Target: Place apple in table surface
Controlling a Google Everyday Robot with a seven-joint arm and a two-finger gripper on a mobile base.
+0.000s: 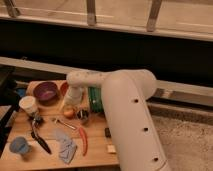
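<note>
The table surface [95,145] is showing matt wooden planks. The gripper [71,103], low over the smooth-skinned apple [69,112], is presenting smooth white plastic casing.

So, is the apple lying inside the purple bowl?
No, the apple sits on the wooden table surface beside the small steel cup, just under the tool, apart from the purple bowl.

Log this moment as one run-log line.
gripper: low over table surface, at apple | apple: beside steel cup | green tray: behind arm | release: unconfirmed
</note>
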